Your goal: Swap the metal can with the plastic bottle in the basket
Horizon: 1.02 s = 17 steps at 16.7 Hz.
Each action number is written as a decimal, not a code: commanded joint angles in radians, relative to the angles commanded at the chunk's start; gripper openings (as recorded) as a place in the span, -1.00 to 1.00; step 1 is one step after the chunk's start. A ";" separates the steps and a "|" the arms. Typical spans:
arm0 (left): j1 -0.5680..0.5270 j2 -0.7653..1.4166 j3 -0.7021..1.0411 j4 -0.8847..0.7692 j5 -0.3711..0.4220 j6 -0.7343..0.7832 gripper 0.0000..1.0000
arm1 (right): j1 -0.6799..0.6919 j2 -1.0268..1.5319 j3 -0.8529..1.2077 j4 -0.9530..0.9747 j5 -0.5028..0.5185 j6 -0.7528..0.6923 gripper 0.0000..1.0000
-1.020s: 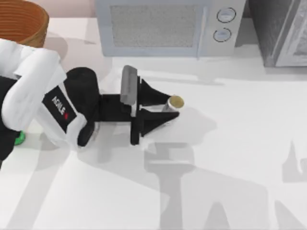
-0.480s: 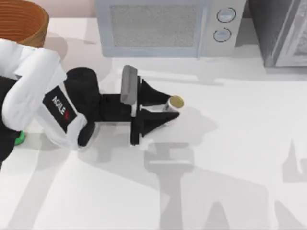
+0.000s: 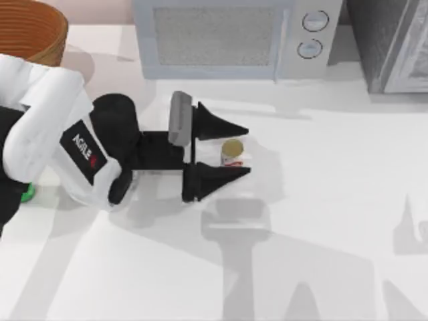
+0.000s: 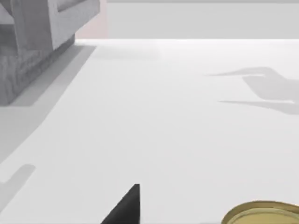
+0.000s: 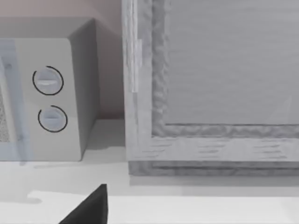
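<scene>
Between the left gripper's (image 3: pixel 231 152) spread, empty fingers stands the metal can (image 3: pixel 232 152) on the table (image 3: pixel 334 200); retreat toward the basket (image 3: pixel 30 30) seems next.

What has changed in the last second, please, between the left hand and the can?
The left hand has opened and let go of the metal can, which now stands free on the table between the spread fingers, slightly lower in the top view. The arm, the basket and the microwave stayed as they were.
</scene>
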 joint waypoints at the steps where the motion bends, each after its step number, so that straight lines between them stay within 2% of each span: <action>1: 0.000 0.000 0.000 0.000 0.000 0.000 1.00 | 0.000 0.000 0.000 0.000 0.000 0.000 1.00; 10: 0.009 -0.010 -0.008 -0.010 -0.008 -0.003 1.00 | 0.000 0.000 0.000 0.000 0.000 0.000 1.00; 13: 0.045 -0.102 -0.072 -0.088 -0.078 -0.016 1.00 | 0.000 0.000 0.000 0.000 0.000 0.000 1.00; 17: 0.120 -0.372 -0.215 -0.266 -0.246 -0.019 1.00 | 0.000 0.000 0.000 0.000 0.000 0.000 1.00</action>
